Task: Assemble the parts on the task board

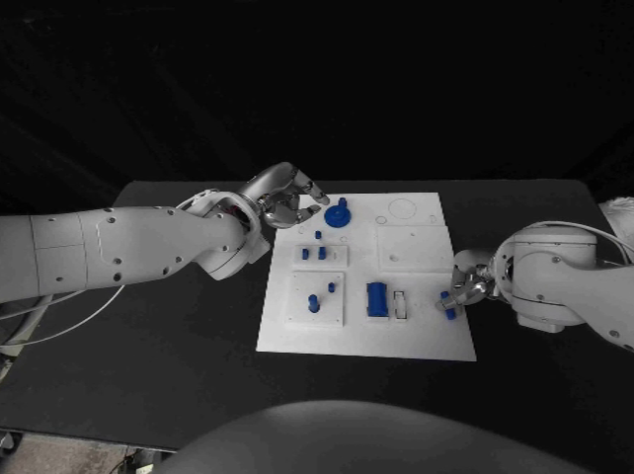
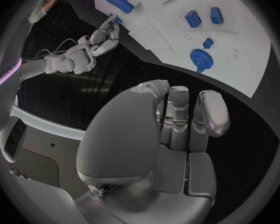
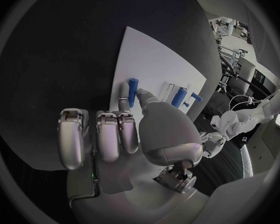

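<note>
The white task board (image 1: 417,336) lies mid-table. A blue gear (image 1: 339,214) stands near its far left corner, also seen as the gear (image 2: 200,58) in the left wrist view. My left hand (image 1: 283,199) hovers just left of the gear, off the board's edge, fingers curled in with nothing in them (image 2: 180,117). My right hand (image 1: 467,289) is at the board's right edge and pinches a blue peg (image 1: 446,300) between thumb and a finger; the peg (image 3: 133,90) stands out from the fingertips over the board (image 3: 155,59).
On the board sit two small blue blocks (image 1: 313,254), a short peg (image 1: 319,235), two pegs (image 1: 323,295) in a square plate, and a larger blue block (image 1: 377,298) beside a white slot (image 1: 400,304). Black table (image 1: 161,326) surrounds the board.
</note>
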Robot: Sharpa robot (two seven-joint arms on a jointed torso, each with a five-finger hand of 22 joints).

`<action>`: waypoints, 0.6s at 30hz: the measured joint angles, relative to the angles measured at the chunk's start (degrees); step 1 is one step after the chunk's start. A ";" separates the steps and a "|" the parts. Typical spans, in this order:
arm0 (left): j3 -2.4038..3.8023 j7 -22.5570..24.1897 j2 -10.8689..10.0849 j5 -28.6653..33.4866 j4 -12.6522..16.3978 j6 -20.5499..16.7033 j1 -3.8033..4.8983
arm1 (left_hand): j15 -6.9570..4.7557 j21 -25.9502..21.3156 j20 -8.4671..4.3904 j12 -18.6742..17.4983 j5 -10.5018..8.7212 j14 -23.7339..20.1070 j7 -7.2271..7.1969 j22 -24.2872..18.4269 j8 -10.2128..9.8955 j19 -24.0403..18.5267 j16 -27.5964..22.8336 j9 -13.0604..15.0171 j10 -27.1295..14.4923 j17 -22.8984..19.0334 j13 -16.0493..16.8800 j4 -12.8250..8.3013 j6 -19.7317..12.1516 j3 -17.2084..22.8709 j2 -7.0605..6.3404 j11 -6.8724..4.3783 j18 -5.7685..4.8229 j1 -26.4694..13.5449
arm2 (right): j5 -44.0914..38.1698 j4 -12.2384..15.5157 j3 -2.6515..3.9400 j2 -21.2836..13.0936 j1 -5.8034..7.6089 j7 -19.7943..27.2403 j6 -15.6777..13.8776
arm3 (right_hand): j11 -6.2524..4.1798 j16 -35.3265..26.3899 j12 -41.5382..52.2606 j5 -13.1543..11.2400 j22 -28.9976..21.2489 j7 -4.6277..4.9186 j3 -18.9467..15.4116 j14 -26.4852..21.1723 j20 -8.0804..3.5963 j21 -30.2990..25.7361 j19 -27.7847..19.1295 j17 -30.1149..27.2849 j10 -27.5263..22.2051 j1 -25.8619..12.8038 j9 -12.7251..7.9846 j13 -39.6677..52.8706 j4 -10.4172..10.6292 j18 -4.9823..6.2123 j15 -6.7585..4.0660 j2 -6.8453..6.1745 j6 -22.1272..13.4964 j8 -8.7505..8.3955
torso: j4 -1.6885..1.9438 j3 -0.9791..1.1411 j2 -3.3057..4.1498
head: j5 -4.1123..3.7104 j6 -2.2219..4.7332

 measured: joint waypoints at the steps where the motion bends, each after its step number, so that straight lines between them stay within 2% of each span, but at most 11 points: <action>1: 0.00 -0.01 0.01 0.00 0.00 0.00 0.00 | 0.00 0.00 0.00 0.00 0.00 0.00 0.00 0.00 0.00 0.00 0.00 0.00 0.00 0.00 0.00 0.00 0.00 0.00 0.00 0.00 0.00 0.00 | 0.07 -0.08 0.02 0.02 -0.03 0.00 -0.01 | 0.00 0.00 0.00 1.09 0.00 0.00 0.37 0.00 0.00 -0.13 0.00 0.00 0.00 0.28 0.46 0.00 -0.37 0.00 0.00 0.09 0.00 0.00 | 0.00 0.00 0.00 | 0.01 0.00; 2: 0.00 -0.01 0.01 0.00 0.00 0.00 0.00 | 0.00 0.00 0.00 0.00 0.00 0.00 0.00 0.00 0.00 0.00 0.00 0.00 0.00 0.00 0.00 0.00 0.00 0.00 0.00 0.00 0.00 0.00 | 0.14 -0.14 0.05 0.02 -0.06 0.01 -0.01 | 0.00 0.00 0.00 2.49 0.00 0.00 0.82 0.00 0.00 -0.44 0.00 0.00 0.00 0.39 0.47 0.00 -0.82 0.00 0.00 0.07 0.00 0.00 | 0.00 0.00 0.01 | 0.04 0.00; 3: 0.00 -0.03 0.02 0.00 0.00 0.01 0.00 | 0.00 0.00 0.00 0.00 0.00 0.00 0.00 0.00 0.00 0.00 0.00 0.00 0.00 0.00 0.00 0.00 0.00 0.00 0.00 0.00 0.00 0.00 | 0.25 -0.22 0.08 0.02 -0.11 0.05 -0.02 | 0.00 0.00 0.00 3.86 0.00 0.00 1.22 0.00 0.00 -0.47 0.00 0.00 0.00 0.53 1.78 0.00 -1.21 0.00 0.00 -0.07 0.00 0.00 | 0.00 0.00 0.01 | 0.07 0.00; 5: 0.00 -0.05 0.02 0.00 0.00 0.01 0.00 | 0.00 0.00 0.00 0.00 0.00 0.00 0.00 0.00 0.00 0.00 0.00 0.00 0.00 0.00 0.00 0.00 0.00 0.00 0.00 0.00 0.00 0.00 | 0.44 -0.30 0.16 0.02 -0.21 0.17 -0.09 | 0.00 0.00 0.00 7.11 0.00 0.26 2.57 0.00 0.00 -0.82 0.00 0.00 0.00 0.84 2.11 0.00 -1.86 0.00 0.00 -0.39 -0.26 0.00 | 0.01 0.00 0.00 | 0.12 0.00; 7: 0.00 -0.07 0.02 0.00 0.00 0.01 0.00 | 0.00 0.00 0.00 0.00 0.00 0.00 0.00 0.00 0.00 0.00 0.00 0.00 0.00 0.00 0.00 0.00 0.00 0.00 0.00 0.00 -0.01 0.00 | 0.70 -0.33 0.19 0.01 -0.27 0.30 -0.14 | 0.00 0.00 0.00 10.40 0.00 0.71 4.18 0.00 0.00 -1.06 0.00 0.00 0.00 1.11 4.67 0.00 -2.55 0.00 0.00 -0.67 -0.71 0.00 | 0.01 0.00 0.00 | 0.17 0.00; 9: 0.00 -0.08 0.03 0.01 0.00 0.01 0.00 | 0.00 0.00 0.00 0.00 0.00 0.00 0.00 0.00 0.00 0.00 0.00 0.00 0.00 0.00 0.00 0.00 0.00 0.33 0.00 0.00 0.00 0.00 | 0.95 -0.39 0.23 -0.02 -0.31 0.43 -0.20 | 0.01 0.00 0.00 12.74 0.00 0.83 5.14 0.00 0.00 -1.43 0.00 0.00 -0.01 1.01 4.95 0.00 -2.64 0.00 0.00 -1.03 -0.82 0.00 | 0.00 0.00 0.00 | 0.19 0.00; 12: 0.00 -0.10 0.10 0.01 -0.02 0.02 0.00 | 0.00 0.00 0.00 0.00 0.00 0.00 0.00 0.00 0.00 0.00 0.00 0.00 0.00 0.00 0.00 0.00 0.00 0.33 0.00 0.00 -0.01 0.00 | 1.64 -0.59 0.29 -0.13 -0.36 0.66 -0.43 | 0.43 0.00 0.00 14.62 0.00 1.09 5.75 0.21 0.00 -2.19 0.00 -0.01 0.00 1.12 4.96 0.00 -2.49 0.00 0.22 -1.46 -1.09 0.00 | 0.00 0.00 0.00 | 0.19 0.00; 14: -0.01 -0.12 0.15 0.01 -0.03 0.03 0.00 | 0.00 0.00 0.00 0.00 0.00 0.00 0.00 0.00 0.00 0.00 0.00 -0.01 0.00 0.00 0.00 0.00 0.00 0.32 0.00 0.00 0.00 0.00 | 2.34 -0.74 0.30 -0.22 -0.39 0.79 -0.71 | 0.43 0.00 0.00 15.41 0.00 1.17 5.87 0.21 0.01 -2.31 0.00 -0.01 0.00 1.41 6.24 0.00 -2.37 0.00 0.22 -1.76 -1.17 0.00 | 0.00 0.00 0.01 | 0.19 0.00; 17: -0.01 -0.13 0.21 0.02 -0.04 0.04 0.00 | 0.00 0.00 0.00 0.00 0.00 0.00 0.00 0.00 0.00 0.00 0.00 -0.01 0.00 0.00 0.00 0.00 0.00 0.33 0.00 0.00 0.00 0.00 | 3.58 -0.94 0.33 -0.43 -0.39 0.94 -1.24 | 0.43 0.00 0.00 16.08 0.00 1.20 6.07 0.21 0.03 -2.46 -0.03 -0.01 0.00 1.53 6.17 0.00 -2.23 0.00 0.22 -1.92 -1.19 0.00 | 0.00 0.00 0.01 | 0.20 0.00; 18: -0.01 -0.14 0.23 0.02 -0.04 0.04 0.00 | 0.00 0.00 0.00 0.00 0.00 0.00 0.00 0.00 0.00 0.00 0.00 -0.01 0.00 0.00 0.00 0.00 0.00 0.32 0.00 0.00 0.00 0.00 | 4.35 -1.02 0.34 -0.57 -0.39 1.03 -1.59 | 0.43 0.00 0.00 16.46 0.00 1.21 6.98 0.21 0.21 -2.46 -0.18 -0.01 0.00 1.17 6.14 0.00 -2.84 0.00 0.22 -2.28 -1.20 0.00 | 0.00 0.00 0.01 | 0.20 0.00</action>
